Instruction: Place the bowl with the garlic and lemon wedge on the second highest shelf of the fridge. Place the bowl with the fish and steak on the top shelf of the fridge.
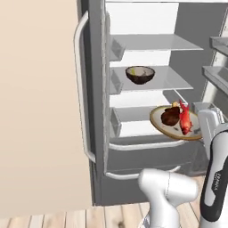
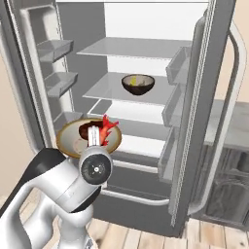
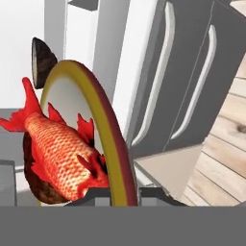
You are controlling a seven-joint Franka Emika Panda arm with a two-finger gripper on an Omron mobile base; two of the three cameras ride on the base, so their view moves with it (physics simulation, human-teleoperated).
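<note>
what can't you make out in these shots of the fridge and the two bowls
- Garlic: the dark bowl on the second highest shelf shows only a pale and yellowish speck in both base views, too small to tell garlic from lemon.
- Claw: its tips barely show near the hand view's bottom, astride the plate rim.
- Steak: mostly hidden behind the fish in the hand view.

Above and ahead of the claw (image 1: 196, 130), the top shelf (image 1: 156, 43) is left bare, with open room over it. The second shelf (image 1: 151, 80), between, is partly taken by a dark bowl (image 1: 140, 74). The way is flanked by door bins (image 2: 57, 80) and the open door (image 2: 204, 116).
</note>
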